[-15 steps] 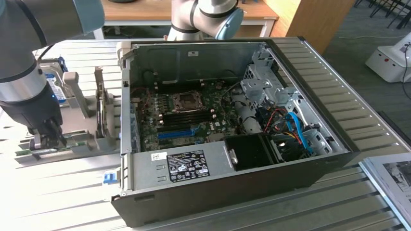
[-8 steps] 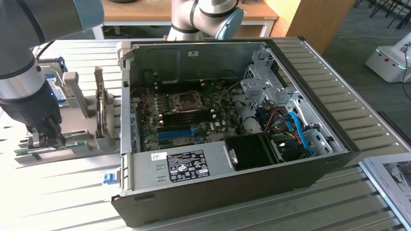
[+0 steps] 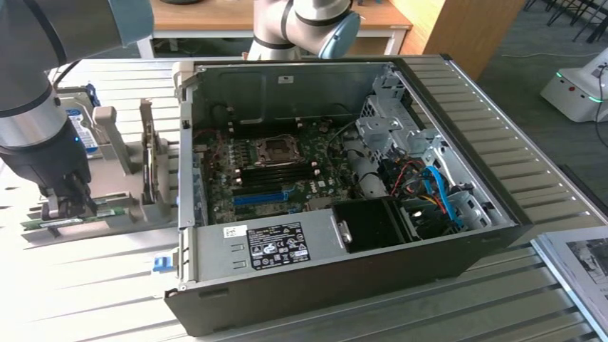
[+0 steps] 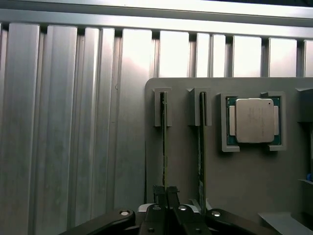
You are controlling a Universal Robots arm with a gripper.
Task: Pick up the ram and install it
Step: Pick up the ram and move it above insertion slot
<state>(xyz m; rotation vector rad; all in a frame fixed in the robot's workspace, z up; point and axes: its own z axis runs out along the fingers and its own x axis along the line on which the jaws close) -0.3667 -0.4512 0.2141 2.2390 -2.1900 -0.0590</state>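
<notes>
On the slatted metal tabletop (image 3: 95, 299), at the exterior view's left, the tool (image 4: 166, 189) is pinched narrow on the ram (image 4: 163, 137) in a grey holder (image 4: 244, 186).

Exterior view: bright, with the strongest light at the exterior view's left. The slatted table (image 3: 85, 285) blows out to white there. The case interior (image 3: 285, 100) is evenly lit, and the black shroud (image 3: 380, 224) swallows detail. Wrist view: hot glare on the slats (image 4: 171, 54) beyond the grey tray (image 4: 244, 186), the processor lid (image 4: 254, 120) is shiny, and the gripper (image 4: 167, 192) is a near-black silhouette.
</notes>
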